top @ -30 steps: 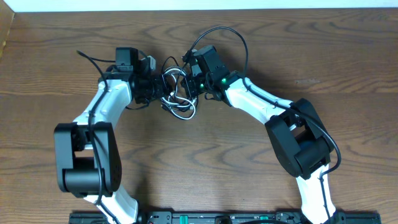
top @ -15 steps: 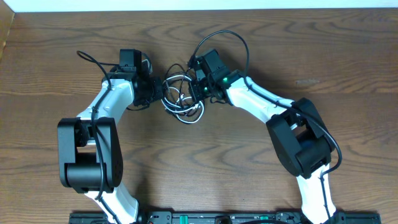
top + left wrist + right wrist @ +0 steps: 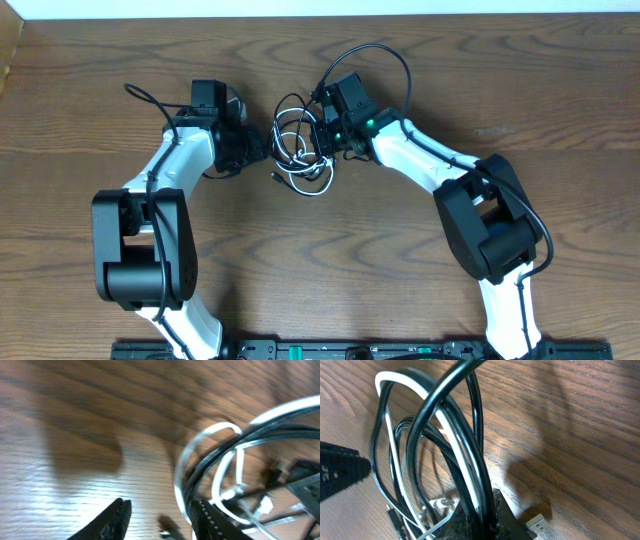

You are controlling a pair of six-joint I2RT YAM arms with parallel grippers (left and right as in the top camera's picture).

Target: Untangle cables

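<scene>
On the wooden tabletop (image 3: pixel 450 60), overhead view: cables (image 3: pixel 300 160) lie in a loose tangled bundle at upper centre, between the two arms. Black cable (image 3: pixel 278 125) loops at the top and left of the bundle, white cable (image 3: pixel 312 190) loops out at the bottom. A small dark plug (image 3: pixel 275 178) rests on the wood at the bundle's lower left. Left tool (image 3: pixel 262 152) sits just left of the bundle, and its contact with the cords cannot be told from above. Right tool (image 3: pixel 322 140) is at the bundle's right side, in among the loops.

Left wrist view, blurred: left tool (image 3: pixel 161 505) has its jaws apart with bare wood between them and nothing gripped. White cable (image 3: pixel 210 430) and black cable (image 3: pixel 235 442) arc over the right-hand finger. The dark plug (image 3: pixel 167 522) lies on the wood between the fingers.

Right wrist view: right tool (image 3: pixel 477 522) is closed tight on the cables, with black cable (image 3: pixel 475 420) and white cable (image 3: pixel 395 377) both running down into the pinch and the loops fanning away from it. A pale USB plug (image 3: pixel 537 522) lies on the tabletop just beside the fingers. The left tool's dark tip shows at the left edge, apart from the loops.
</scene>
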